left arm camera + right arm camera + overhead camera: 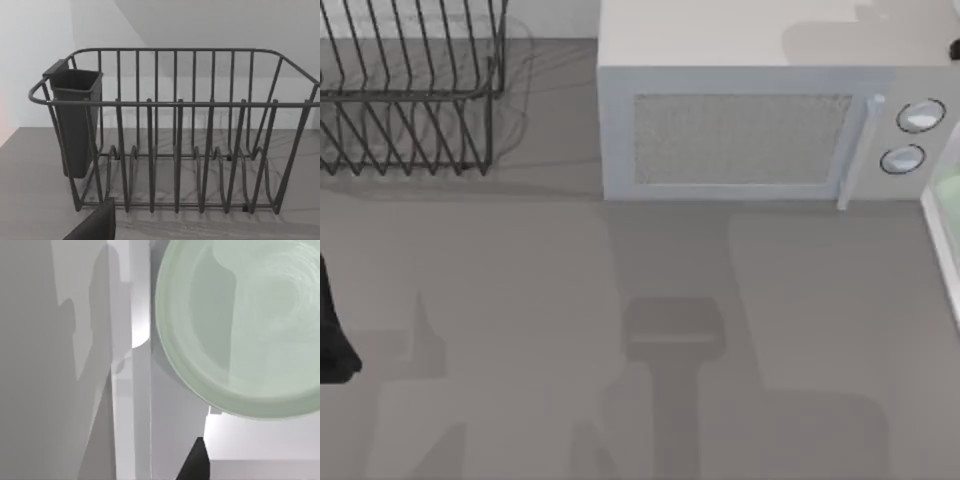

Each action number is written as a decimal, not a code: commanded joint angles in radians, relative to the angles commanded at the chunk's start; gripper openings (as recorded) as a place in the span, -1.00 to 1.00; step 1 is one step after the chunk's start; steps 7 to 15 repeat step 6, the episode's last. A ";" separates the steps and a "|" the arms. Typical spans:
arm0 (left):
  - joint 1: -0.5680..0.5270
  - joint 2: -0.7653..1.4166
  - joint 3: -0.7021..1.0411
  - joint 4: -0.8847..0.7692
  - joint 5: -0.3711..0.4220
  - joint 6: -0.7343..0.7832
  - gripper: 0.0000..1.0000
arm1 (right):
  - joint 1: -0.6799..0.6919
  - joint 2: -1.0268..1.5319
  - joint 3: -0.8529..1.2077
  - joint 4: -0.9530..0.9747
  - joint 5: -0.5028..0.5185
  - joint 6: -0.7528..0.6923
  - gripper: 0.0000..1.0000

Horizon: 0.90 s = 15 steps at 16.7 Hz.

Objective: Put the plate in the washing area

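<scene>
One plate point(250, 335) inside the basin point(141, 315).

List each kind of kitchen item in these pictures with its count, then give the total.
Plate: 1
Dish rack: 1
Cutlery cup on the rack: 1
Microwave: 1
Washing area basin: 1
Total: 5

Left arm point(332, 335) — matte black, smooth rounded casing, no cables, screws or markings discernible on visible part. Left gripper point(95, 225) — dark charcoal, flat-faced angular wedge with straight edges, plain surface. Right gripper point(195, 460) — black, narrow pointed sliver, sharp-edged, unmarked. All body parts same dull dark finish, no bright accents.
</scene>
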 joint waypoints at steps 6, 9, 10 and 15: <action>0.000 0.000 0.000 0.000 0.000 0.000 1.00 | 0.000 0.000 0.000 0.000 0.000 0.000 1.00; 0.000 0.000 0.000 0.000 0.000 0.000 1.00 | 0.000 0.000 0.000 0.000 0.000 0.000 1.00; 0.000 0.000 0.000 0.000 0.000 0.000 1.00 | 0.000 0.000 0.000 0.000 0.000 0.000 1.00; 0.000 0.000 0.000 0.000 0.000 0.000 1.00 | 0.000 0.000 0.000 0.000 0.000 0.000 1.00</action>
